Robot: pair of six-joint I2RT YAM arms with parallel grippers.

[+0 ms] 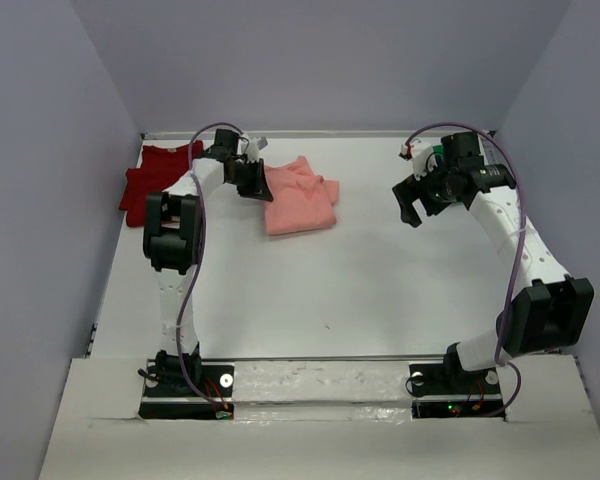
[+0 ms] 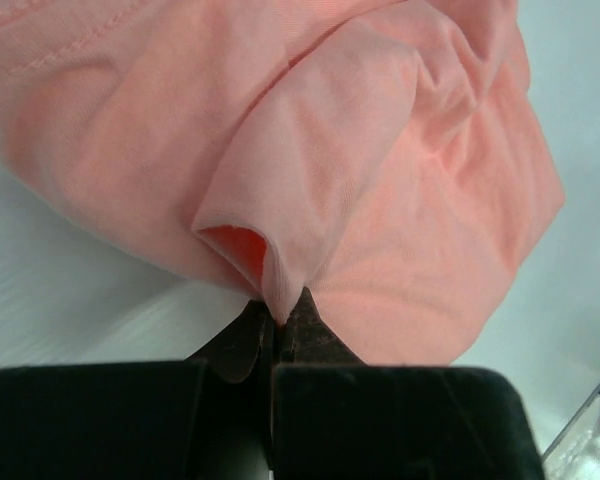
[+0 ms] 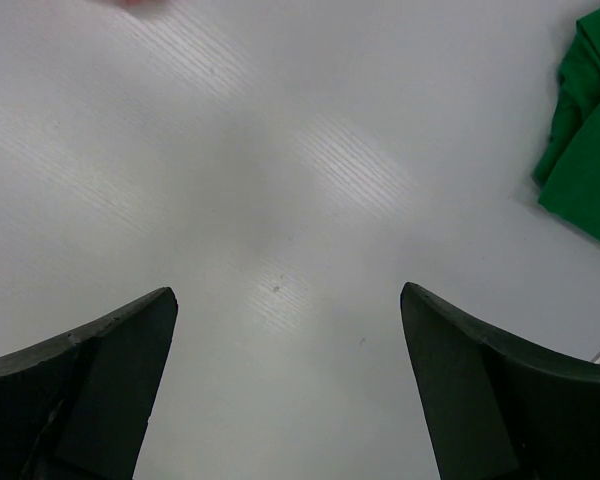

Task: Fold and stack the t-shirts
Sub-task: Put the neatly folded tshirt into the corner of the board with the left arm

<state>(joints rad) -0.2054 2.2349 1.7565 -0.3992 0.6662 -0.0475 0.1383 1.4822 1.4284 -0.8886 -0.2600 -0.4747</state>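
A pink t-shirt (image 1: 300,198) lies bunched and partly folded at the back middle of the table. My left gripper (image 1: 255,182) is shut on its left edge; in the left wrist view a pinch of the pink t-shirt (image 2: 380,180) runs into the closed left gripper (image 2: 278,318). A red t-shirt (image 1: 155,180) lies at the back left. A green t-shirt (image 3: 588,140) shows at the right edge of the right wrist view and is mostly hidden behind the right arm in the top view. My right gripper (image 1: 412,205) is open and empty above bare table, as the right wrist view (image 3: 288,300) shows.
The white table (image 1: 360,290) is walled in by grey panels on the left, back and right. The left arm's upper link (image 1: 175,235) stands between the red and pink shirts.
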